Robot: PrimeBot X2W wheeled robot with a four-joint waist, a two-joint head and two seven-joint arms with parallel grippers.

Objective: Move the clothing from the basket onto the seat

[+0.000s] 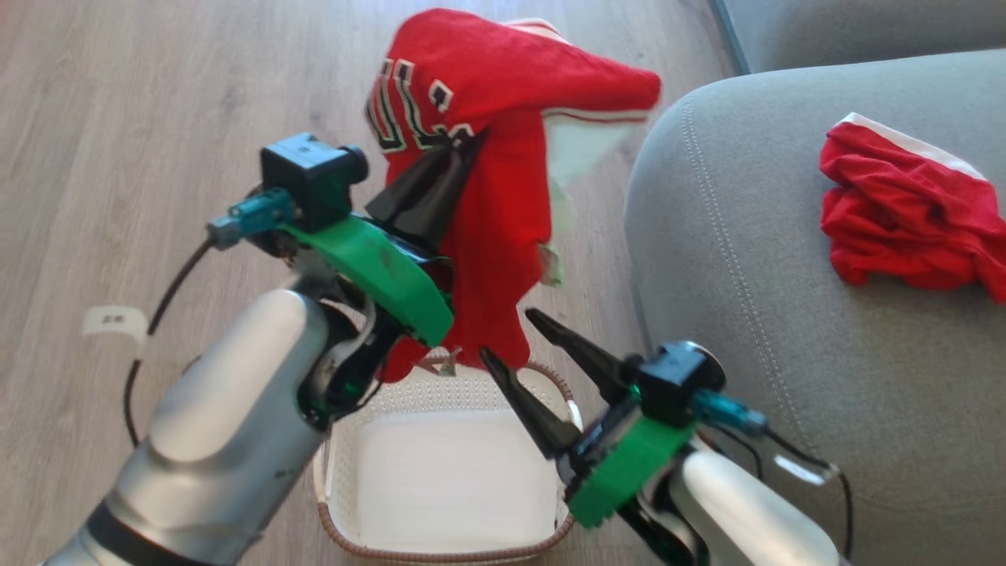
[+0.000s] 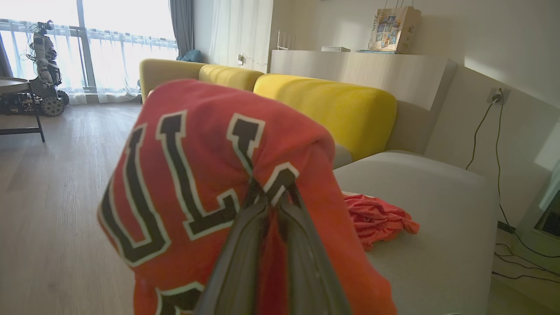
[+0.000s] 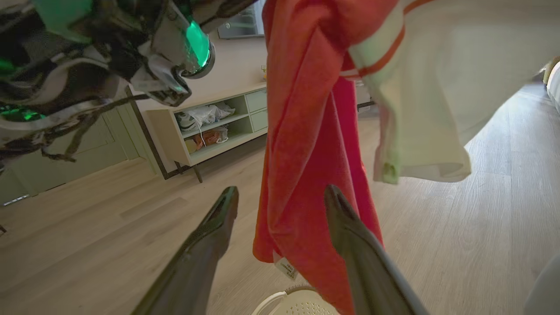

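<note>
jersey hem over basket rim, near seat edge

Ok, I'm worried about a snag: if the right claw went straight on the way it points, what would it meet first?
Most likely the red jersey, hanging from the shut left claw, its tail right ahead of the tips of the open right claw; depth is unclear.

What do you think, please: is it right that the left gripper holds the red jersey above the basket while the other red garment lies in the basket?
Not quite: the head view shows the other red garment lying on the seat, not in the basket. The left gripper does hold the red jersey above the basket.
</note>
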